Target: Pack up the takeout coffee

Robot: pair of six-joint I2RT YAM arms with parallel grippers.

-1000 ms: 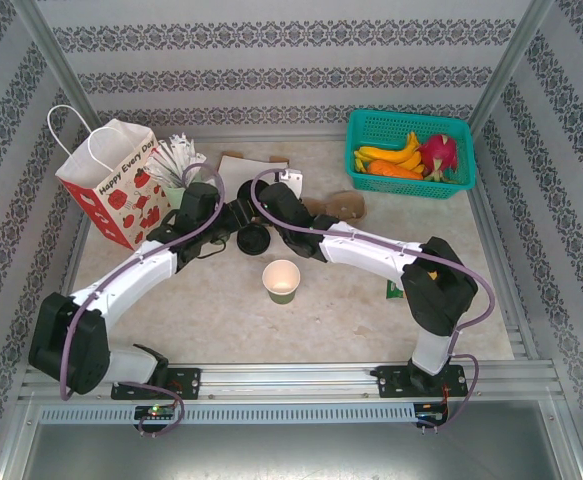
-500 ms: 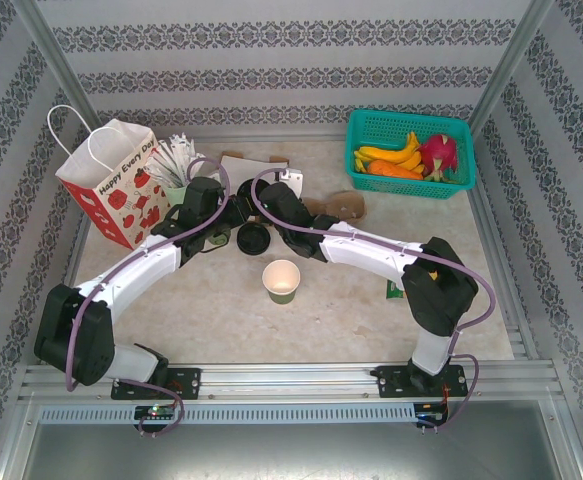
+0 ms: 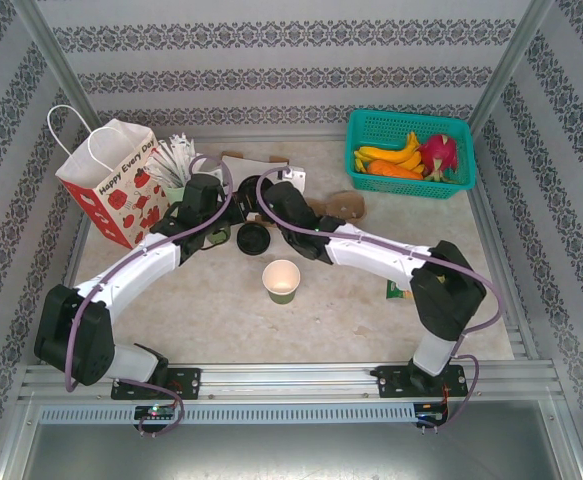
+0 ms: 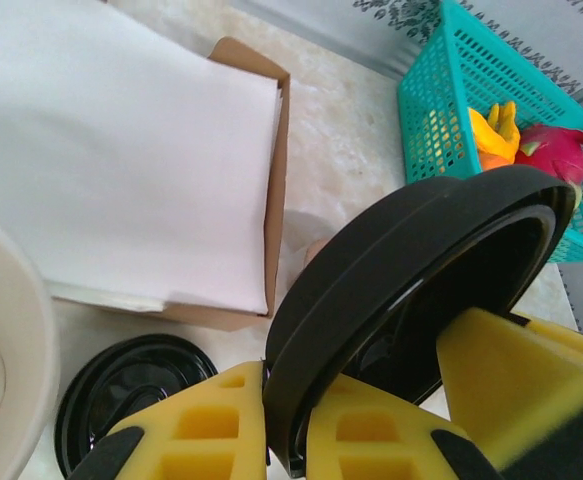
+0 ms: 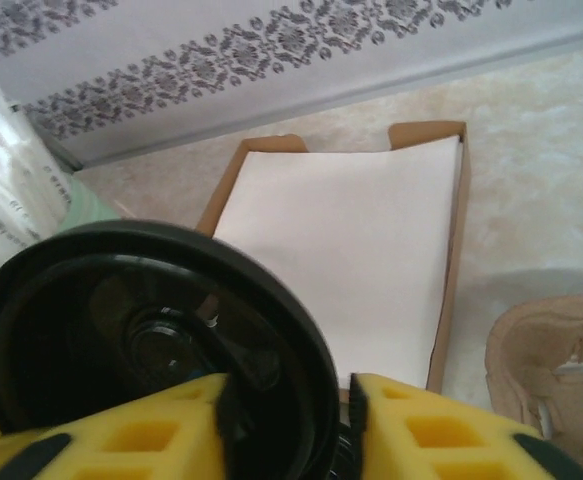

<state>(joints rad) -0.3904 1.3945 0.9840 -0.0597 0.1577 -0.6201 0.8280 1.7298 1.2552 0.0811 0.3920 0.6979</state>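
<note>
Your left claw [image 4: 286, 425] is squeezing shut on the edge of a black lid [image 4: 411, 270]. The lid is standing up on its side between the yellow fingers, and its hollow side is facing the teal basket [image 4: 451, 100]. Another yellow pad is sitting against the lid on the right.

Your right claw [image 5: 286, 420] is also sitting around a black lid's edge, with one yellow finger on each side of it. Those fingers are opening around the edge, not pressing it.

In the view from above, both claws are meeting at the back of the table, between the paper bag [image 3: 111, 190] and the cup carrier [image 3: 346, 205].

The open cup [image 3: 282, 280] is standing upright with no lid on it, nearer to you than the claws and apart from them. A second lid [image 4: 136, 395] is lying flat on the table, just below the left claw. A pale cup rim [image 4: 1, 340] is showing right beside that lid, at the left edge of the left wrist view.

A brown box [image 5: 451, 270] with a white sheet in it is lying behind the claws. Bananas and a pink fruit are sitting in the teal basket, far off at the back right.
</note>
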